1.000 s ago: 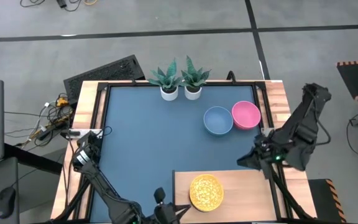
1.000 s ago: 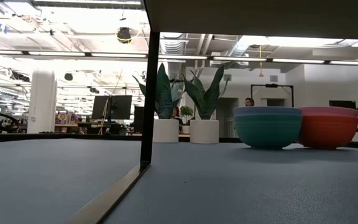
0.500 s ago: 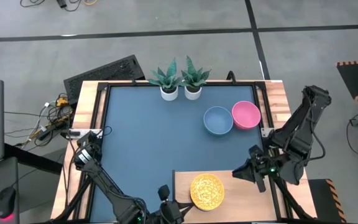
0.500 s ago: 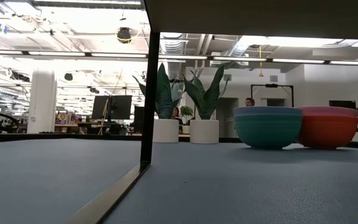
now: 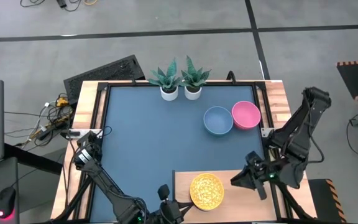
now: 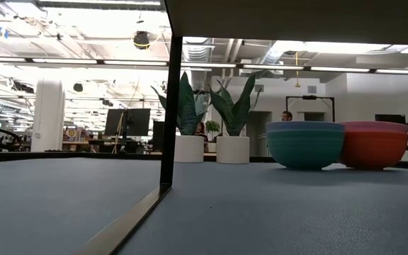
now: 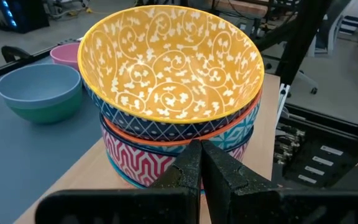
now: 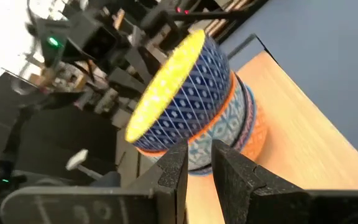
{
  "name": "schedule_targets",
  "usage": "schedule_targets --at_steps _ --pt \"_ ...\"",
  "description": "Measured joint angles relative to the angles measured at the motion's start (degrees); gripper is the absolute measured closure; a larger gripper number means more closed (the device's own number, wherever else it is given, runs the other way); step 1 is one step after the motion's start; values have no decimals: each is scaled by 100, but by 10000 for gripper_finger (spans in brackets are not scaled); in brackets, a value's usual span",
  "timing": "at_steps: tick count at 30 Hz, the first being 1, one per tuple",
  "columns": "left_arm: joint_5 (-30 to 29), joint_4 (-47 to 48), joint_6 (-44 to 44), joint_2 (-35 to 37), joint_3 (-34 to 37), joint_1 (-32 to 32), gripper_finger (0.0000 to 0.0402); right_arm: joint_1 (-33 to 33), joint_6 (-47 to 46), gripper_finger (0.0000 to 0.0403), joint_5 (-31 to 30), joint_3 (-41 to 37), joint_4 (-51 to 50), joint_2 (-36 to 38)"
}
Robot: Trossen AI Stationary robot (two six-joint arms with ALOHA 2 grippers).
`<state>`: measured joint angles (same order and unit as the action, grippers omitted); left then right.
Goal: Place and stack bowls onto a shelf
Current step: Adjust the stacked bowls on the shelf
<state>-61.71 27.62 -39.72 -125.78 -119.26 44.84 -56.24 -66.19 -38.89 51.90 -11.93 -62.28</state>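
Observation:
A stack of small patterned bowls, a yellow one on top (image 5: 206, 191), stands by its base on the pale wooden shelf (image 5: 247, 202) at the table's near edge. In the left wrist view (image 7: 166, 68) blue, orange-red and teal bowls show under the yellow one. A grey-blue bowl (image 5: 218, 120) and a pink bowl (image 5: 246, 115) sit side by side on the blue tabletop at the far right. My left gripper (image 7: 202, 163) is shut, close by the stack's near left side. My right gripper (image 8: 199, 163) hovers over the shelf, right of the stack, fingers a narrow gap apart, empty.
Two white plant pots (image 5: 180, 92) stand at the far edge's middle. In the low view the shelf's underside (image 6: 296, 14) and its dark leg (image 6: 168, 106) show, with the two large bowls (image 6: 304, 145) beyond. Bare blue tabletop (image 5: 142, 143) lies left and centre.
My right gripper has swung from the table's right edge toward the near edge and leftward, and now is over the shelf, close to the bowl stack. The bowls have not moved.

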Motion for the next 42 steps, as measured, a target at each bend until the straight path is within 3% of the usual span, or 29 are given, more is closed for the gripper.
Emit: schedule_targets --at_steps 7,19,42 --pt "94 -9 -17 2 0 0 401 78 -6 306 36 0 124 -307" --pt "162 -50 -57 2 0 15 401 475 240 306 715 -2 519 -571" --pt "256 240 -205 2 0 17 401 505 419 312 745 -2 758 -477"
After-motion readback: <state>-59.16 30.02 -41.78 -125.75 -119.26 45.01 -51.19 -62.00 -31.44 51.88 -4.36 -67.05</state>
